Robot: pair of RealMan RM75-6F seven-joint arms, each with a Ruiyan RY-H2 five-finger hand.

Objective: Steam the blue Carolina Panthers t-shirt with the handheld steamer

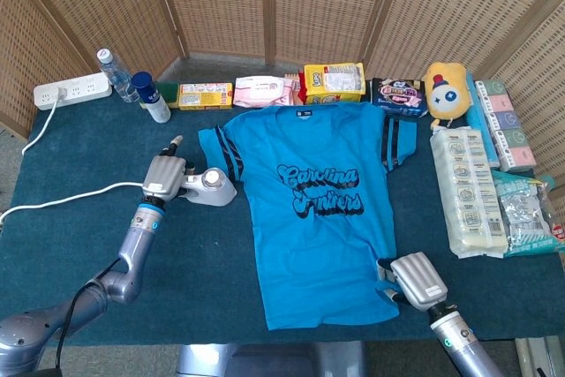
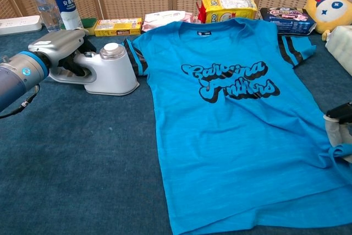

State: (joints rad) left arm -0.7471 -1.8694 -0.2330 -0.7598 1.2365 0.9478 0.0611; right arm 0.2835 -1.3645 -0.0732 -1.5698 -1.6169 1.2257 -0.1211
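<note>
The handheld steamer [image 2: 107,72] was gripped by the left hand [image 2: 60,48] beside the t-shirt [image 1: 313,209]. The shirt's hem corner was pinched by the right hand [image 1: 415,278]. Snack packets [image 1: 334,82] and a plush toy [image 1: 446,87] were lined behind the collar.

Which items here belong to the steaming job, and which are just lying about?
Job items:
- blue t-shirt, spread flat on the table
- handheld steamer, standing beside the shirt's sleeve
- left robot hand, around the steamer's handle
- right robot hand, at the shirt's lower hem
- power strip, powering the steamer

Lying about:
- water bottle
- yellow plush toy
- snack packets along the back edge
</note>
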